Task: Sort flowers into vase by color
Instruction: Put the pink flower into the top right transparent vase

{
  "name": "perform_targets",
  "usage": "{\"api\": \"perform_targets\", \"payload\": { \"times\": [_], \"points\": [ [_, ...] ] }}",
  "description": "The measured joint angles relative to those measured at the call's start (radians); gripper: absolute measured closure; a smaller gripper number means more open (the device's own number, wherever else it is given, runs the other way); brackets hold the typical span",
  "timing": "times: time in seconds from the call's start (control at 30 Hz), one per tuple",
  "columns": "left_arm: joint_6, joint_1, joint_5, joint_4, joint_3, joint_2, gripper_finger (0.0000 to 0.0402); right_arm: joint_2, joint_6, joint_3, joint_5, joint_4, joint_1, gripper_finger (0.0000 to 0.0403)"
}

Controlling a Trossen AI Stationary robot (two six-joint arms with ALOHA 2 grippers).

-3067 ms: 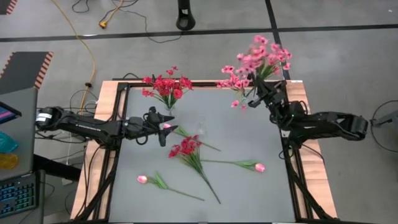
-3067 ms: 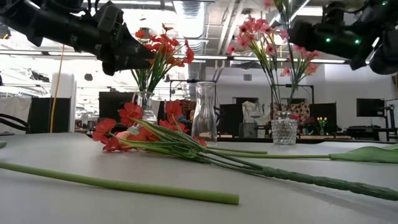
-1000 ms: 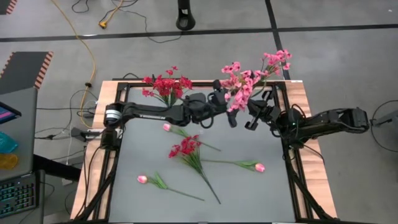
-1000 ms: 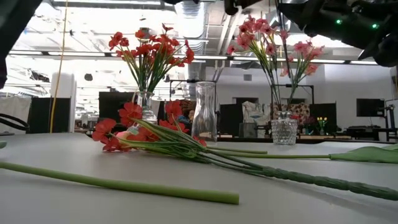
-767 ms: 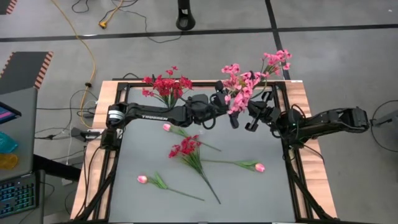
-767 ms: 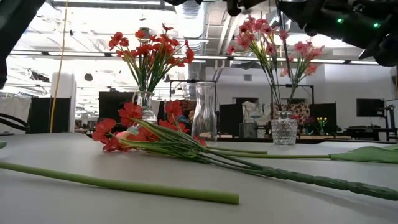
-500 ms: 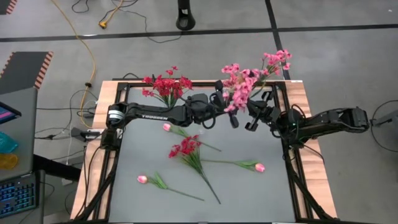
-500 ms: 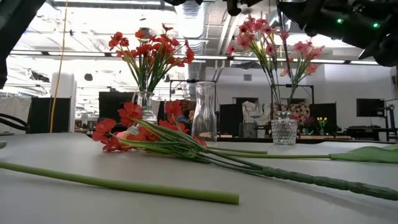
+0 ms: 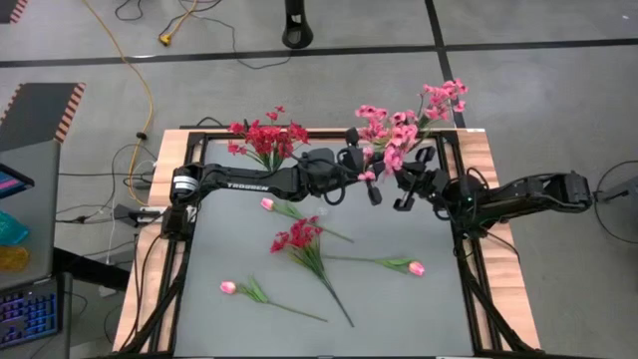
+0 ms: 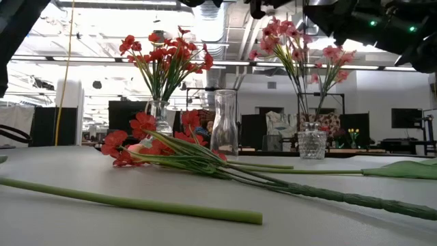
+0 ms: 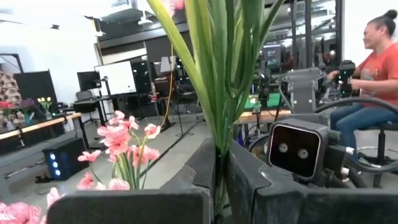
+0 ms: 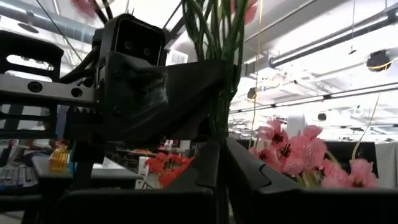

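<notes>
Since a second ago the left gripper has closed on the stems of the pink spray, and the spray's head has tilted a little more toward the right arm.

Nearest in the low view, one long green stem lies flat across the table. From above, a tulip bud lies at about 8 o'clock from the table's middle, and a second bud at about 4 o'clock. The loose red cluster lies in the middle, with its stem running toward 5 o'clock. A third bud lies just beyond it, at about 11 o'clock.

Farther back, the two grippers meet above the far edge, at about 1 o'clock. The left wrist view shows the left jaws pressed together on the green stems. The right gripper is just beside it on the same stems; its fingers stand close around them, but I cannot tell if they still pinch.

At the far edge stand three vases: the red bunch in a vase at 11 o'clock, a clear empty vase near 12 o'clock, and a cut-glass vase with pink sprays at 1 o'clock.
</notes>
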Motion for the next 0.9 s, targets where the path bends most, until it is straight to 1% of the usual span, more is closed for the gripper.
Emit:
{"api": "perform_targets", "payload": {
  "times": [0.07,0.2,0.33,0.43,0.5,0.6,0.7,0.8,0.9],
  "points": [
    [0.000,0.000,0.000,-0.018,0.000,0.000,0.0396,0.000,0.023,0.000,0.004,-0.023,0.000,0.0334],
    [0.000,-0.001,0.002,-0.060,0.000,0.000,0.0397,0.000,0.049,0.000,0.052,-0.050,0.000,0.0285],
    [0.000,-0.001,0.004,-0.102,0.000,0.000,0.0397,-0.001,0.047,0.000,0.057,-0.061,0.011,0.0234],
    [0.000,-0.002,0.006,-0.144,0.000,-0.001,0.0398,-0.002,0.046,0.000,0.059,-0.056,0.029,0.0208],
    [0.000,-0.002,0.008,-0.165,0.000,-0.001,0.0398,-0.002,0.046,-0.001,0.061,-0.059,0.038,0.0198],
    [0.000,-0.002,0.021,-0.188,0.000,-0.003,0.0398,-0.002,0.046,-0.001,0.063,-0.073,0.045,0.0194],
    [0.000,-0.002,0.036,-0.206,0.000,-0.003,0.0398,-0.002,0.046,-0.001,0.063,-0.106,0.045,0.0199],
    [0.000,-0.001,0.040,-0.234,0.000,-0.003,0.0398,-0.002,0.045,-0.001,0.062,-0.133,0.045,0.0213],
    [0.000,-0.001,0.039,-0.253,0.000,-0.003,0.0398,-0.002,0.044,-0.001,0.061,-0.144,0.045,0.0236]
  ]
}}
